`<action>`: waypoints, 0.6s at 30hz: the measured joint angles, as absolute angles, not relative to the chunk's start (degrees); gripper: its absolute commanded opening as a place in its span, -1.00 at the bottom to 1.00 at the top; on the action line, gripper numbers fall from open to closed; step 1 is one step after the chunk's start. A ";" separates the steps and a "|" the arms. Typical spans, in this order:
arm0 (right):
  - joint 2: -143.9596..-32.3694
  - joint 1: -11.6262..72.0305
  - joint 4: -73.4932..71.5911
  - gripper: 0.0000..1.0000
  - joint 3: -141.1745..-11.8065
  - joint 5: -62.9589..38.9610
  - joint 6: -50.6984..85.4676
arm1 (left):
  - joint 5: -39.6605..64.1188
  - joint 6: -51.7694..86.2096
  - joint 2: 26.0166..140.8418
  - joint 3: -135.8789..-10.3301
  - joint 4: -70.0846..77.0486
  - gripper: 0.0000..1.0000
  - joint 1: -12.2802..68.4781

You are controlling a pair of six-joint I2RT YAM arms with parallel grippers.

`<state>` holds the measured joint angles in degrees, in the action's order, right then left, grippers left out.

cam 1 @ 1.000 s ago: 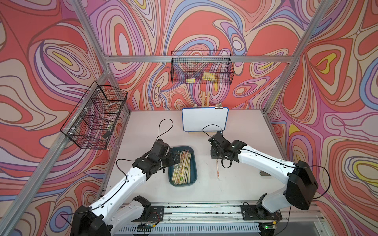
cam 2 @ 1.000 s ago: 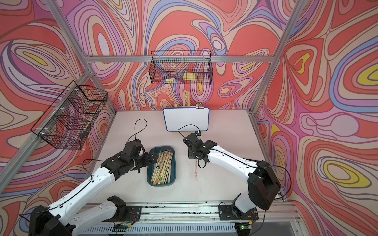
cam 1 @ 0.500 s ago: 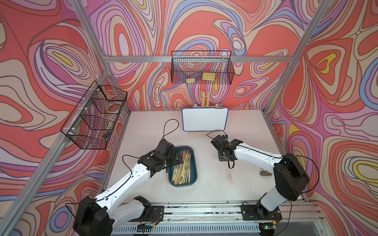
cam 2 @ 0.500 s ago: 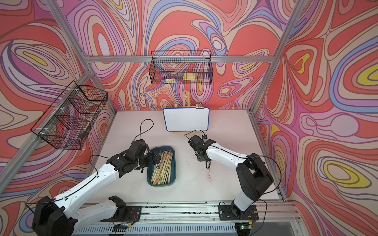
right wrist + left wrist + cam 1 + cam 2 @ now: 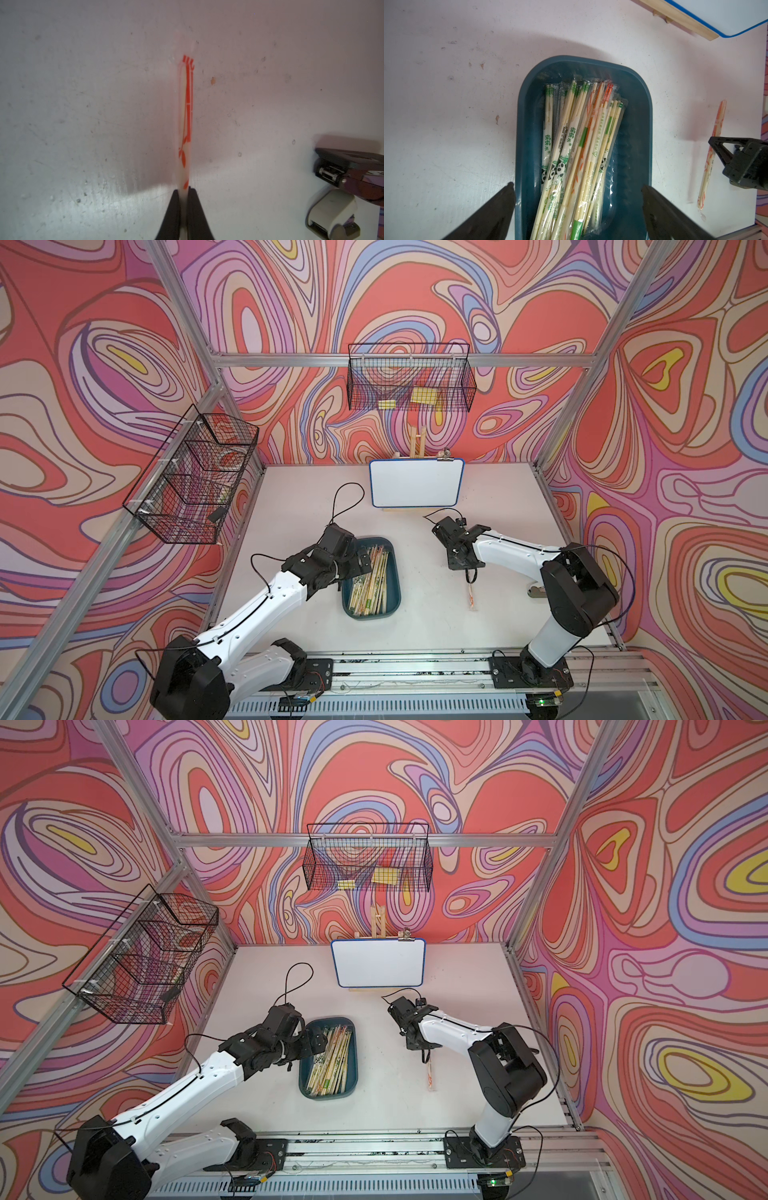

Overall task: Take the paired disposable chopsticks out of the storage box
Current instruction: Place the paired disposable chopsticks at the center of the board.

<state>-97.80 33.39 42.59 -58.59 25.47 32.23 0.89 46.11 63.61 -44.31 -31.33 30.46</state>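
Observation:
The storage box (image 5: 394,572) (image 5: 351,1085) (image 5: 636,124), a shallow dark teal tray, sits on the table between the arms. In it lie several paired disposable chopsticks (image 5: 370,583) (image 5: 330,1065) (image 5: 577,135) in clear sleeves with green and orange print. My left gripper (image 5: 359,564) (image 5: 316,1042) (image 5: 577,186) hangs open over the box's far end, its fingers spread about as wide as the box. To the right of the box my right gripper (image 5: 469,574) (image 5: 426,1054) (image 5: 185,189) is shut on one orange-printed pair (image 5: 471,595) (image 5: 430,1077) (image 5: 712,149) (image 5: 186,116), held low over the bare table.
A whiteboard (image 5: 415,483) leans on a wooden easel at the back. Black wire baskets hang on the back wall (image 5: 409,383) and the left wall (image 5: 191,477). A small beige and black object (image 5: 536,592) (image 5: 332,207) lies by the table's right edge.
My right gripper has carried the orange-printed pair to the right, away from the box, and a little nearer the front. My left gripper has stayed over the box.

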 measured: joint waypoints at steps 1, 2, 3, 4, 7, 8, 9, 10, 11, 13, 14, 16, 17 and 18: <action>-98.21 33.34 42.35 -1.00 -58.35 25.47 32.21 | 0.89 46.11 63.61 -44.31 -31.33 0.99 30.46; -98.67 33.30 42.00 -1.00 -58.08 25.45 32.23 | 0.89 46.11 63.61 -44.31 -31.33 0.99 30.46; -99.13 33.21 41.82 -1.00 -57.89 25.43 32.23 | 0.89 46.11 63.61 -44.31 -31.31 1.00 30.46; -99.48 33.15 41.67 -1.00 -57.78 25.43 32.23 | 0.89 46.11 63.61 -44.31 -31.31 0.99 30.46; -99.88 32.97 41.23 -0.86 -57.74 25.43 32.23 | 0.86 46.11 63.59 -44.31 -31.31 1.00 30.46; -99.88 32.95 41.06 -0.69 -57.74 25.43 32.25 | 0.82 46.09 63.57 -44.31 -31.31 0.99 30.46; -99.88 32.95 40.84 -0.51 -57.74 25.47 32.45 | 0.73 46.09 63.53 -44.31 -31.31 0.99 30.46; -99.88 32.95 40.69 -0.41 -57.74 25.52 32.34 | 0.60 46.09 63.44 -44.31 -31.31 0.99 30.46; -99.88 32.95 40.58 -0.31 -57.74 25.56 32.49 | 0.40 46.11 63.40 -44.31 -31.31 1.00 30.46; -99.88 32.95 40.38 -0.14 -57.74 25.63 32.34 | 0.16 46.09 63.29 -44.31 -31.31 0.99 30.46; -99.85 32.95 40.38 -0.12 -57.74 25.67 32.38 | -0.01 46.09 63.20 -44.31 -31.31 0.99 30.46; -99.74 32.95 40.38 -0.03 -57.74 25.67 32.42 | -0.27 46.09 63.05 -44.31 -31.33 0.99 30.46; -99.44 32.93 40.47 0.04 -57.74 25.71 32.51 | -0.40 46.09 63.00 -44.31 -31.33 0.99 30.46; -98.98 32.93 40.60 0.10 -57.74 25.76 32.56 | -0.49 46.06 63.00 -44.31 -31.33 1.00 30.46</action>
<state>-98.98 32.93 40.60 -57.74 25.76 32.56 -0.49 46.06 63.00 -44.31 -31.33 30.46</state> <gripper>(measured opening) 0.502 0.997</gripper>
